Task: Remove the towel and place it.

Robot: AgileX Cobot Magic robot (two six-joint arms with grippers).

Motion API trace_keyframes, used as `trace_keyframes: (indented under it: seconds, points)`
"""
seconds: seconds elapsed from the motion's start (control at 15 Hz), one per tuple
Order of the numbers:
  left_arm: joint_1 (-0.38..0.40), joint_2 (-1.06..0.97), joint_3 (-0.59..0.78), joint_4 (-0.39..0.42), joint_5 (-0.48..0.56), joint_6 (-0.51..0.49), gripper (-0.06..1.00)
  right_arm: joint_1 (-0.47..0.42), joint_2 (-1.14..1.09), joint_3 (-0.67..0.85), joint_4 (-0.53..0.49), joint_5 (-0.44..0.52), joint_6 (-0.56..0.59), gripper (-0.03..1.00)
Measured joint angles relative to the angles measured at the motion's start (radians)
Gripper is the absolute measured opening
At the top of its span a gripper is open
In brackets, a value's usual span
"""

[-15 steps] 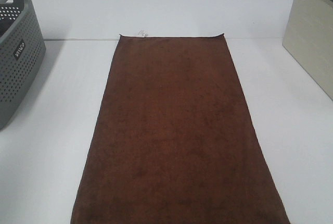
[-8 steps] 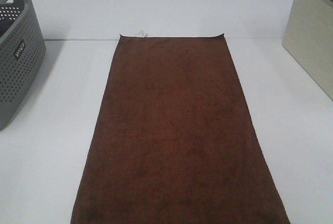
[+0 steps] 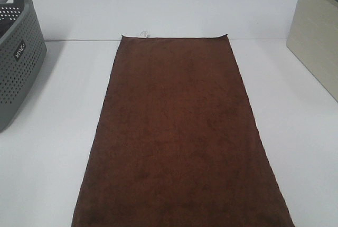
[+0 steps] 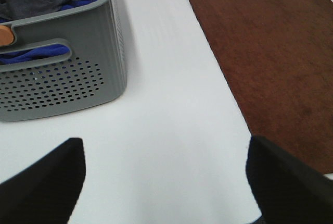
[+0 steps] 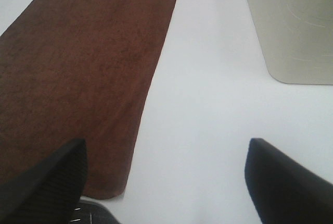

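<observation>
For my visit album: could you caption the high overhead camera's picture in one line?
A dark brown towel lies flat on the white table, grey basket left, beige bin right.

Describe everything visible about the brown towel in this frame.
The towel is a large dark brown rectangle of soft, plain terry-like cloth, spread flat and unfolded on the white table. Its long sides run away from the camera, and its near end is cut off by the exterior view's edge. A small white tag sits at the far short edge, whose right corner curls up slightly. It lies between the gray perforated basket and the beige bin, touching neither. Nothing rests on it, and neither gripper touches it.
</observation>
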Motion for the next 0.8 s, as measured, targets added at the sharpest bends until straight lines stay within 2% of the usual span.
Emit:
trace_keyframes:
  seconds: [0.27, 0.33, 0.53, 0.8]
  points:
    - [0.01, 0.0, 0.0, 0.0, -0.004, 0.0, 0.77, 0.0, 0.0, 0.0, -0.006, -0.008, 0.0, 0.79]
    - [0.045, 0.0, 0.001, 0.0, -0.004, 0.0, 0.77, 0.0, 0.0, 0.0, -0.008, -0.008, -0.001, 0.79]
    - [0.239, -0.002, 0.002, -0.018, -0.004, 0.0, 0.77, 0.0, 0.0, 0.0, -0.023, -0.009, -0.012, 0.79]
    - [0.262, -0.002, 0.002, -0.018, -0.004, 0.0, 0.77, 0.0, 0.0, 0.0, -0.024, -0.009, -0.018, 0.79]
